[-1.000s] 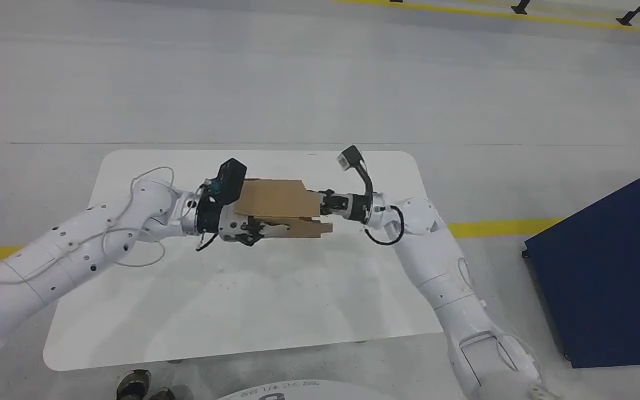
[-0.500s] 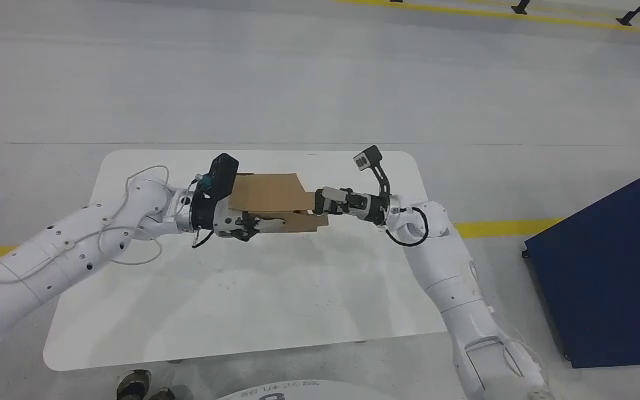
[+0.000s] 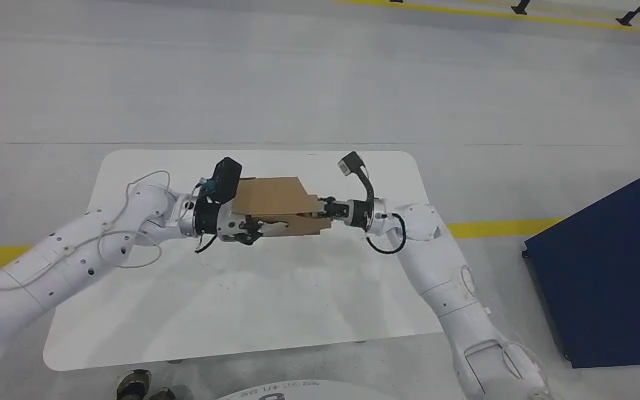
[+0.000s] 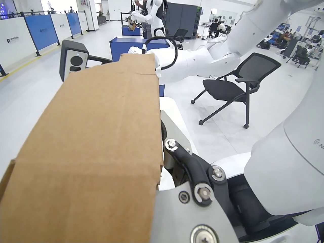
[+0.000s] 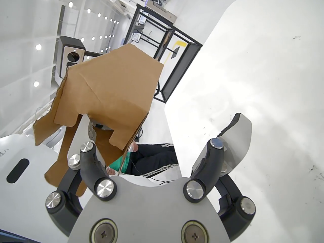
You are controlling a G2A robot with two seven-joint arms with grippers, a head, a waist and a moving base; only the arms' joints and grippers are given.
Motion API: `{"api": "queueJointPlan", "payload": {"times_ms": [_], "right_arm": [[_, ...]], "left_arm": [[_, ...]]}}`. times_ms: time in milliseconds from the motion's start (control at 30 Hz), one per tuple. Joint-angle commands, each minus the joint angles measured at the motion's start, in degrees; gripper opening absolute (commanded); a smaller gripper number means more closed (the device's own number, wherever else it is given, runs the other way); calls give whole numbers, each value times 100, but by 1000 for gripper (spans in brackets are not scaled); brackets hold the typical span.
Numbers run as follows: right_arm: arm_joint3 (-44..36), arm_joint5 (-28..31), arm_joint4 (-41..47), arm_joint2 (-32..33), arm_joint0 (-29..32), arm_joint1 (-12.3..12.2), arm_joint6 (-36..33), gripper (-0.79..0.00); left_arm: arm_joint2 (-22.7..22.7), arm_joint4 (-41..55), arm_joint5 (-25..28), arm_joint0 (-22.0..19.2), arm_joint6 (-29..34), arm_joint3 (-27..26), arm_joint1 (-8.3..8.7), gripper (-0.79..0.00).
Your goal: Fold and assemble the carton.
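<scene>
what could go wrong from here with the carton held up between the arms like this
1. The right tool is open at the flap end of the carton, so the left tool seems to carry it alone. A push from the right may twist it or make it slip in that grip.
2. Loose flaps hang beside one of the right tool's fingers. Closing now could pinch the wrong flap or crease it off its fold line.

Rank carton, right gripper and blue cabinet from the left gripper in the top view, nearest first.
1. carton, right against the left gripper.
2. right gripper, at the carton's far end.
3. blue cabinet, far off at the view's edge.
</scene>
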State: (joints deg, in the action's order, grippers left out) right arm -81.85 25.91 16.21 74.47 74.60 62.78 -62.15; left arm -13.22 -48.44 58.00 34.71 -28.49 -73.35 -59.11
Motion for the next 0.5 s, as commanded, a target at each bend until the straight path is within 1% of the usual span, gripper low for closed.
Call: {"api": "queueJointPlan", "payload": {"times_ms": [0, 133, 267, 333, 467], "right_arm": [[-92, -70, -270, -20, 23, -6, 210, 0], [-278, -218, -597, -72, 88, -12, 496, 0], [-377, -279, -689, -67, 149, -29, 587, 0], [-368, -172, -389, 28, 202, -46, 479, 0], [-218, 69, 468, 306, 283, -94, 52, 0]], "left_arm": [[6, 41, 0, 12, 118, -26, -21, -785], [39, 105, 0, 3, 260, -8, -48, -785], [48, 166, 0, -13, 269, 52, -52, -785], [44, 183, 0, -22, 246, 67, -44, -785], [18, 161, 0, -25, 159, 107, -14, -785]]}}
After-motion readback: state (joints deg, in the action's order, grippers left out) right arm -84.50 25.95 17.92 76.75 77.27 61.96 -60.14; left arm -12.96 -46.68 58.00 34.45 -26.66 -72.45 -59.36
